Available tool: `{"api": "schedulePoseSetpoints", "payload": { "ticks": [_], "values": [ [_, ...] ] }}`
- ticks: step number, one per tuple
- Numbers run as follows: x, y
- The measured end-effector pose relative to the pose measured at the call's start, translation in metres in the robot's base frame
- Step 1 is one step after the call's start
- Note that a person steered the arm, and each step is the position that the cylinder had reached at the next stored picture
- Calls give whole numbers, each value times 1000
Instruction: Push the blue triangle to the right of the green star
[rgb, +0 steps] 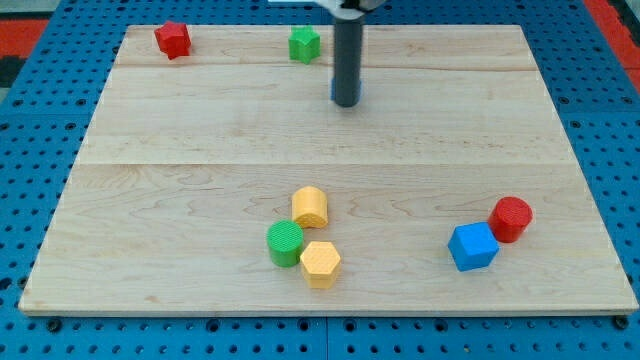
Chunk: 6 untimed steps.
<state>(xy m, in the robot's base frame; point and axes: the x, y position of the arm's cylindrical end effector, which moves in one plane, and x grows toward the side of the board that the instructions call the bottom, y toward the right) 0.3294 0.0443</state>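
Observation:
My tip rests on the wooden board near the view's top centre. A sliver of blue shows at the rod's lower edges, which could be the blue triangle. It is almost wholly hidden behind the rod, so I cannot make out its shape. The green star lies up and to the left of my tip, near the board's top edge, a short gap away.
A red block sits at the top left corner. Two yellow blocks and a green cylinder cluster at the bottom centre. A blue cube touches a red cylinder at the bottom right.

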Motion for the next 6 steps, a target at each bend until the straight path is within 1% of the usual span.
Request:
{"api": "schedulePoseSetpoints", "payload": {
  "ticks": [2,4,5,6],
  "values": [
    [-40,-68],
    [-40,50],
    [-61,55],
    [-65,55]
  ]
}}
